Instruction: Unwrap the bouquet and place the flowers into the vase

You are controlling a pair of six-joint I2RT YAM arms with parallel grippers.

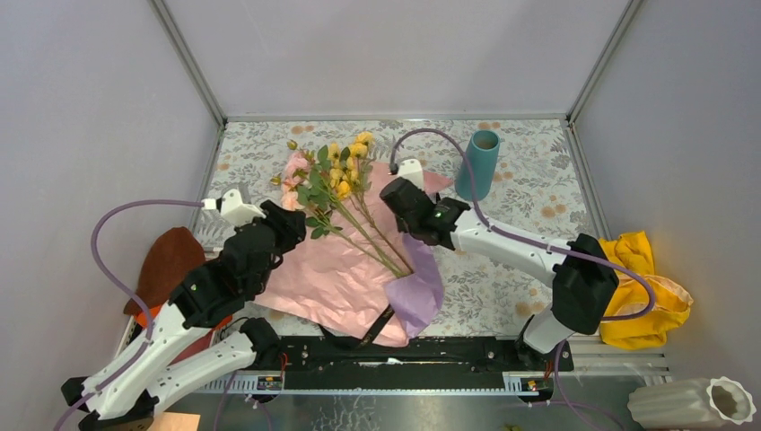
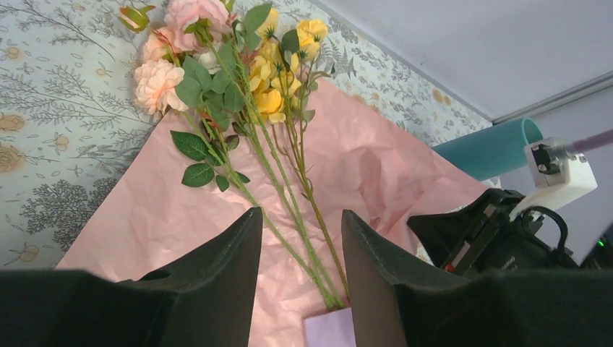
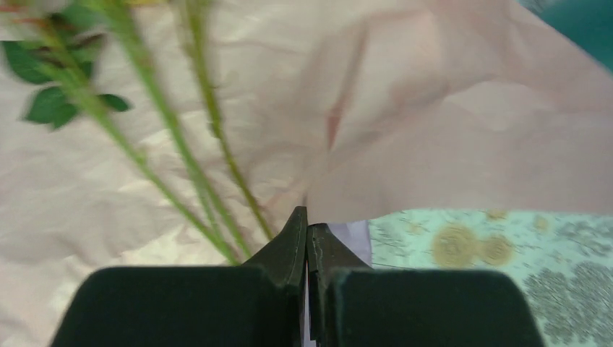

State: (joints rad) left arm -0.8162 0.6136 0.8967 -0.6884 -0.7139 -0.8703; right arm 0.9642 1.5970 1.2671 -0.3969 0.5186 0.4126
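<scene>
The bouquet lies unwrapped: yellow, pink and cream flowers [image 1: 336, 175] [image 2: 238, 79] rest on spread pink paper [image 1: 332, 278] [image 2: 376, 166] [image 3: 448, 144]. Their green stems [image 3: 181, 159] run down to a lilac paper [image 1: 420, 292] [image 2: 329, 331] [image 3: 354, 238]. My left gripper [image 1: 292, 224] [image 2: 301, 212] hovers open to the left of the stems, holding nothing. My right gripper [image 1: 417, 220] [image 3: 307, 217] is shut at the stem ends, with a sliver of lilac paper between its jaws. The teal vase [image 1: 478, 163] [image 2: 491, 148] [image 3: 585, 22] stands upright at the back right.
A black ribbon [image 1: 377, 325] lies loose at the paper's near edge. A yellow cloth [image 1: 642, 287] sits at the right edge and a brown object [image 1: 170, 260] at the left. A white ribbed vase [image 1: 695, 404] lies off the table at front right.
</scene>
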